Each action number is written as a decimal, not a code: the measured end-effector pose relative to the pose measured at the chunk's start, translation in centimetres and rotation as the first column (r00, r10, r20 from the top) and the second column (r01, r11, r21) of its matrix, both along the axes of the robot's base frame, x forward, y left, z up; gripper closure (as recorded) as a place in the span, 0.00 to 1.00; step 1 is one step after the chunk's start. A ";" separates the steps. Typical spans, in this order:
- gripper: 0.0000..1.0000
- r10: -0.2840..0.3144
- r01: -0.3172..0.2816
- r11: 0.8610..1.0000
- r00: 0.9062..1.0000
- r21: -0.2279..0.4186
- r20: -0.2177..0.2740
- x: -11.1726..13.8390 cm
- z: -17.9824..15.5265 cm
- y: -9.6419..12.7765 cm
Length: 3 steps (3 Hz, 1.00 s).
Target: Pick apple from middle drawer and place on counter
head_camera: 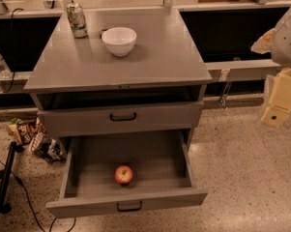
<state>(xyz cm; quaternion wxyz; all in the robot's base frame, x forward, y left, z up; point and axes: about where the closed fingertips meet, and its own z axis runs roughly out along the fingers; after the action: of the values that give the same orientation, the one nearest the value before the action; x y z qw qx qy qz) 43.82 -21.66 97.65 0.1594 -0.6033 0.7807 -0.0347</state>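
The red apple [123, 174] with yellowish patches lies in the open middle drawer [82, 178], near its front and a little left of centre. The drawer is pulled fully out of the grey cabinet; its front carries a small black handle [129, 206]. The counter [159, 57] is the cabinet's flat grey top. My gripper [280, 103] shows at the right edge of the view as cream-yellow parts below a white arm segment [287, 33]. It is to the right of the cabinet well above counter height, far from the apple, with nothing seen in it.
A white bowl [119, 40] and a drink can [77, 20] stand on the back of the counter, the can at the left and the bowl in the middle. A closed drawer front [122, 116] sits above the open drawer. Snack packets [34, 137] and cables [19, 187] lie on the speckled floor at left.
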 end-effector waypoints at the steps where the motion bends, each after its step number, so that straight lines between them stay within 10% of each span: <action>1: 0.00 0.000 0.000 1.000 1.000 0.000 0.000 0.0 0.0 0.0; 3: 0.00 -0.004 0.005 0.988 1.000 0.155 -0.002 -1.0 -6.1 3.0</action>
<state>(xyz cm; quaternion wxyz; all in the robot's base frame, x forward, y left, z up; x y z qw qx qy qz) 42.84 -18.67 91.55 0.2052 -0.5873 0.7825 0.0261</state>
